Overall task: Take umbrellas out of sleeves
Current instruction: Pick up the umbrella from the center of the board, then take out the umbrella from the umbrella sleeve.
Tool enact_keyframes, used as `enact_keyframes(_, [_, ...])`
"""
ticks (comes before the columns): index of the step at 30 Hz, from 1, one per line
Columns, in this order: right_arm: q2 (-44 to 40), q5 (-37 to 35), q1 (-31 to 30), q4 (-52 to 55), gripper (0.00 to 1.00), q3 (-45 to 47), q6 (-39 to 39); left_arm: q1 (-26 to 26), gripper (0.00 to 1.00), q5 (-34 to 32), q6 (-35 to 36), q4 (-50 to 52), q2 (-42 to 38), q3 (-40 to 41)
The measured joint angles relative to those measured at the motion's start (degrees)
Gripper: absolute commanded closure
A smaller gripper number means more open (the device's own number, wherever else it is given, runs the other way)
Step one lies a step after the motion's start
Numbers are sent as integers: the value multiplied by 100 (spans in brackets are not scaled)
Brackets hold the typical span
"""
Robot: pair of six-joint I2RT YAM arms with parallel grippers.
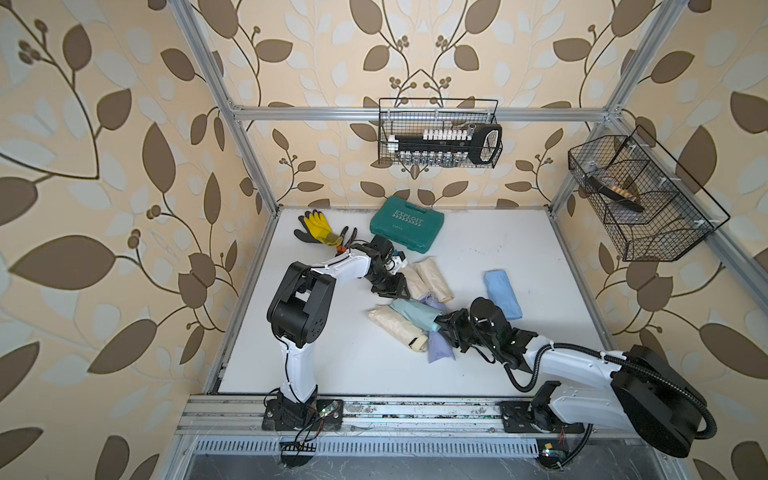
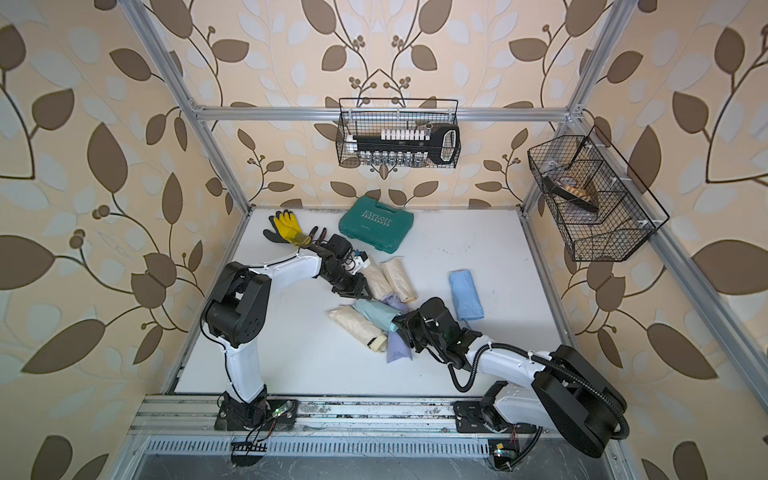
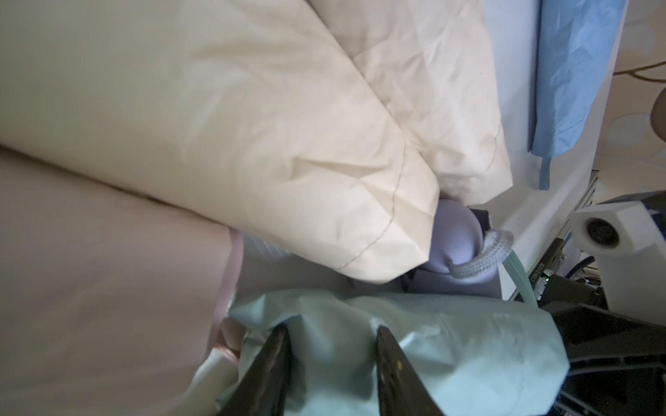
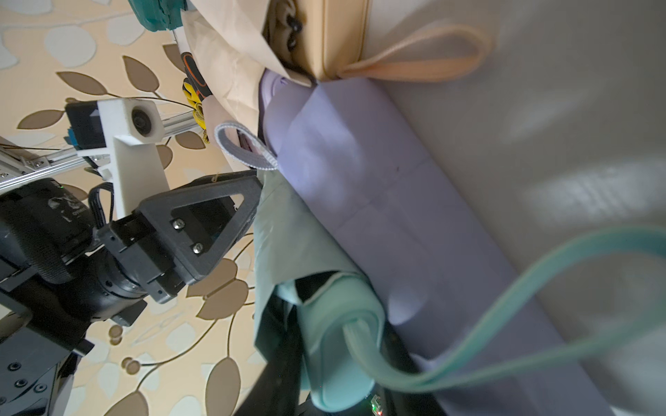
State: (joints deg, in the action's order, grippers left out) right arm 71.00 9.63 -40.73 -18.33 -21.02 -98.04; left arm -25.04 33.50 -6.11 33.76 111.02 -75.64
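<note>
Leaf-patterned cream wallpaper (image 1: 104, 166) all round; aluminium frame (image 1: 316, 113); white tabletop (image 1: 498, 249); wire baskets (image 1: 438, 99) on frame.

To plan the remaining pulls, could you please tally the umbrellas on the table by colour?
Cream or pinkish umbrellas: 4
Mint umbrella: 1
Lilac umbrella: 1
Blue umbrella: 1
Total: 7
</note>
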Motion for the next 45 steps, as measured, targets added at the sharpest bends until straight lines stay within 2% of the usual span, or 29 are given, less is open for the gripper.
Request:
enact_keyframes(6, [273,4,0,-186,63,-101,76,13,68,0,24,-111,0,15])
enact_keyframes(10, [450,28,0,-212,69,-225,131,79,69,-7,26,-190,-63,105])
enact_keyframes(13, [457,28,4,-184,79,-267,164,103,69,-13,26,-212,-87,140])
enact_keyframes(16, [420,39,4,-116,100,-278,188,103,67,-15,26,-205,-94,140])
enact_keyframes(20, [177,184,184,251,100,-369,334,94,47,98,42,-103,-94,140])
enact_keyframes(24, [-339,595,682,680,100,-481,713,184,31,409,-127,33,-125,149])
enact_keyframes(29, [-1012,1401,1725,1711,100,-852,1530,741,29,1143,-741,-44,-553,295])
enact_keyframes(33, [-1110,2063,2371,2225,100,-1292,2070,1123,29,1637,-1250,-435,-1016,540])
enact_keyframes(39, [-1029,2787,2553,2931,100,-1834,2636,1069,29,2155,-1858,-1130,-1283,1327])
enact_keyframes(45, [-1165,3088,2815,3276,100,-1867,2719,1080,32,2577,-3012,-2343,-1283,2157])
